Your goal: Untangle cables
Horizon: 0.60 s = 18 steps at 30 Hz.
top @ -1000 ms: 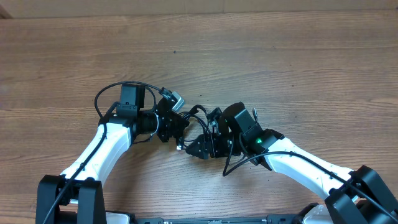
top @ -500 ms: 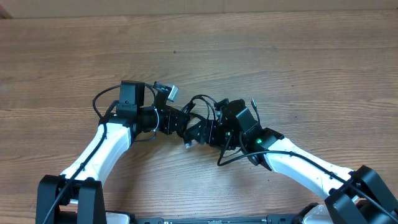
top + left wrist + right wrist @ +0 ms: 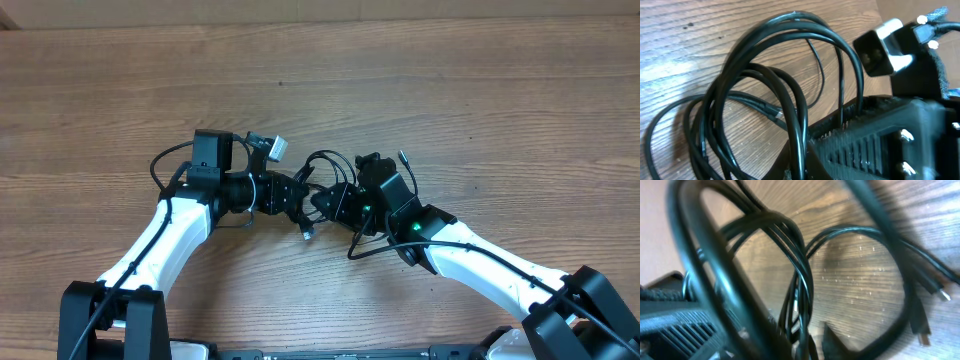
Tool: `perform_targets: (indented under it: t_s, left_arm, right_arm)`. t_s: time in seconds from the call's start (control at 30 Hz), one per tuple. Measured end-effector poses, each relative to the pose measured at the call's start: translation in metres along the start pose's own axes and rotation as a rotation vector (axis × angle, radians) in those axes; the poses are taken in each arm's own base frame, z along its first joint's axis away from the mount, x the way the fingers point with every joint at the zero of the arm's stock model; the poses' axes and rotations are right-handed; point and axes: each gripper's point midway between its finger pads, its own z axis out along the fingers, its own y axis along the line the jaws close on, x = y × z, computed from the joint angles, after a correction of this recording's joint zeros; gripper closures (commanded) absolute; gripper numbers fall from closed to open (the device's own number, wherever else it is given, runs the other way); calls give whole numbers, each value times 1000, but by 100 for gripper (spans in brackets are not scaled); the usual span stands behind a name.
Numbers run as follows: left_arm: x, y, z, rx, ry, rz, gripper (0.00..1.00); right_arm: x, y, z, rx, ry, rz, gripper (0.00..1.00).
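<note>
Cables (image 3: 792,21) gathered, right pincer (image 3: 335,203) nearer left pincer (image 3: 291,196)

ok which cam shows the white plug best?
Overhead. Left wrist has the right arm's camera large at the upper right, with its dark face showing. Overhead has the plug only as a small pale block. Right wrist shows black cables and two metal-tipped plugs, no white plug.
</note>
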Motion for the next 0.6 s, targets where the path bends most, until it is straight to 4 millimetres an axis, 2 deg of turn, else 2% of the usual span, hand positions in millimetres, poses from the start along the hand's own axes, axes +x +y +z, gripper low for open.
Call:
perform_targets:
  t_s: [0.03,0.23,0.37,0.43,0.6]
  left_arm:
    - [0,-1,0,2,1,0,96]
    - [-1,-10,7,23,3,25,96]
    - [-3,-8,7,12,-3,28,96]
    - [-3,-5,7,-9,-6,26,96]
    - [-6,12,3,-91,-22,12,96]
  right_arm:
    - [0,0,0,2,-3,7,96]
    - [0,-7,0,32,-5,16,96]
    - [6,-14,-1,58,22,29,96]
    - [9,-10,0,35,45,26,96]
    - [21,28,-4,-138,136,-19,96]
